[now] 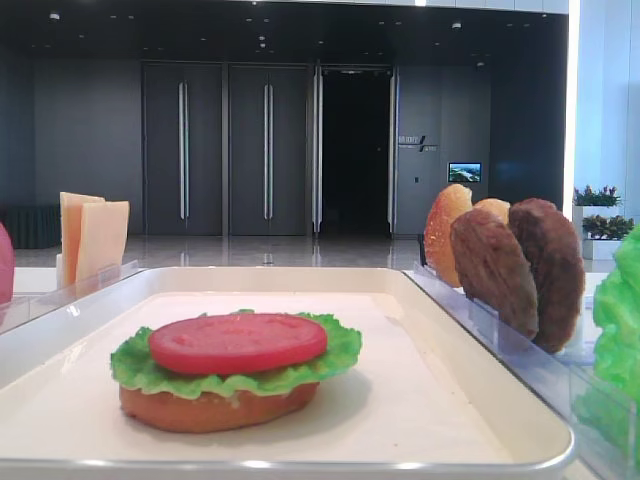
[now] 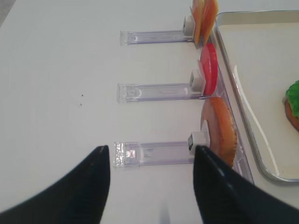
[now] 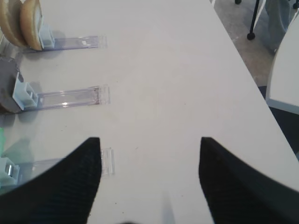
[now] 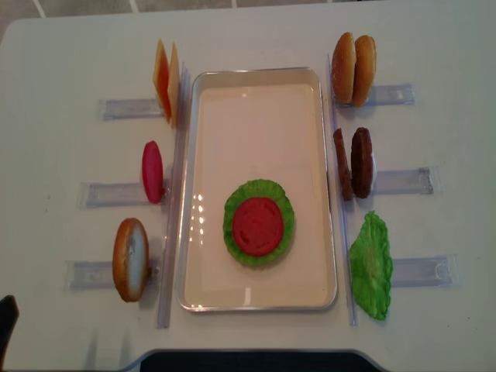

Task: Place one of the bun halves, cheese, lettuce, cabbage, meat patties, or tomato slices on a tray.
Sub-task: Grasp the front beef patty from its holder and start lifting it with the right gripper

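Left hand (image 2: 152,186) held apart, nothing gripped, above white bench (image 2: 60,70). Right hand (image 3: 149,179) likewise spread, empty. Cream-white rectangular tray (image 4: 256,108) seen mid-bench; flat toasted-brown bun base (image 1: 215,410), bright green ruffled lettuce (image 4: 236,203), glossy red tomato slice (image 4: 257,226) stacked inside. Dark brown meat patties (image 4: 354,163) racked right of tray.
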Available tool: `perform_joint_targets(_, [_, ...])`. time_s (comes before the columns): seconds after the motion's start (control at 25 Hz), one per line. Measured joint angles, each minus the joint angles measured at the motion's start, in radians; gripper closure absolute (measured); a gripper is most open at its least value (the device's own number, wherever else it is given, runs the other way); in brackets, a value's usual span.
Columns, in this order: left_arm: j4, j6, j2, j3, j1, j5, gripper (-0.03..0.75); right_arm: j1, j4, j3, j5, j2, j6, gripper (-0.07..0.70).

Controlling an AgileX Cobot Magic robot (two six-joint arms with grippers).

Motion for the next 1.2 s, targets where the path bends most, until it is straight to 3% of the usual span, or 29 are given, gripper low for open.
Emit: perform_joint_targets(1.2, [0.0,0.0,0.0,0.0,0.0,0.0,0.283,0.0,0.001,0.0,0.0,0.0,0.0,0.171])
